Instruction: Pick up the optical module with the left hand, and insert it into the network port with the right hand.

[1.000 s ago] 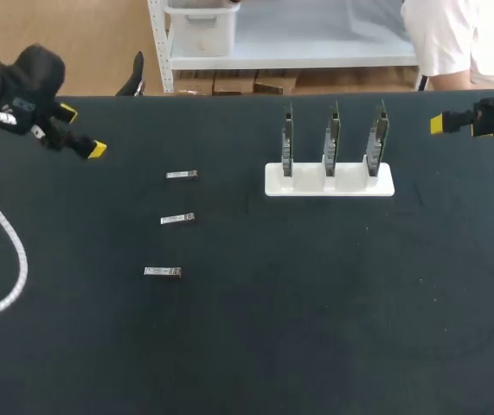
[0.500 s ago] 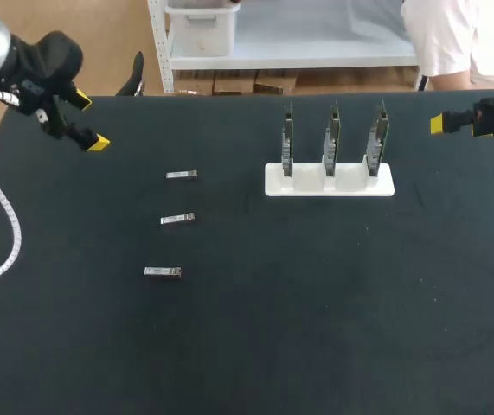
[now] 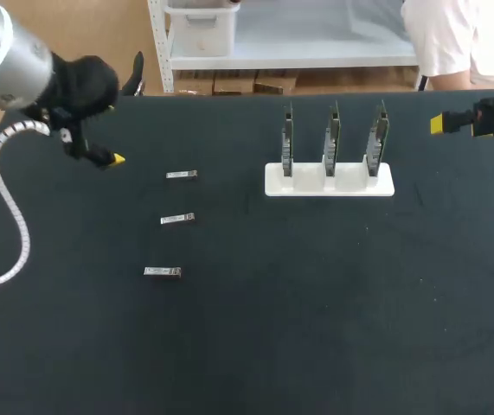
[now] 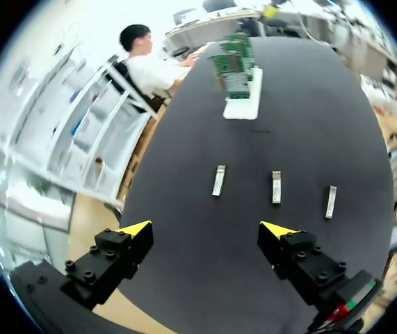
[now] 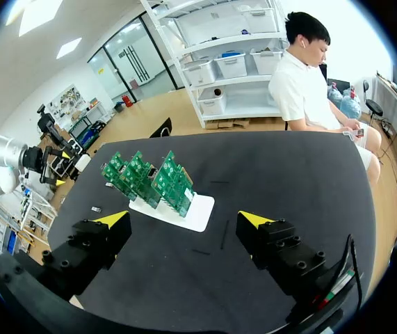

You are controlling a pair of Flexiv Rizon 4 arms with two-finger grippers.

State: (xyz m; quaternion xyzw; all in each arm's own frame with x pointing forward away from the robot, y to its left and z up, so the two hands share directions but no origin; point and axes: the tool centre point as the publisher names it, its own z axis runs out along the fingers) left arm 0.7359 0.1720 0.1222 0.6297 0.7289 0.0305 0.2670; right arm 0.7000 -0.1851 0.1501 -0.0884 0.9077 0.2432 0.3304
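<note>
Approach step: left gripper [image 4: 206, 229] hung wide open, empty, short of three optical modules [image 4: 276, 187] lying in a row on the table [image 4: 198, 278], so the next move probably needed descent astride one; beyond stood the board rack [image 4: 242, 97], right gripper [image 5: 183, 219] agape, empty.

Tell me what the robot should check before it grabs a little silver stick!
1. Left gripper open and empty: ok.
2. Left gripper above an optical module: not ok; all three lie ahead of it.
3. Modules lying apart, none touching: ok.
4. Right gripper open and empty, ready for the handover: ok.
5. Circuit boards upright in the white holder: ok.
6. Network port free and facing the right arm: cannot tell.
</note>
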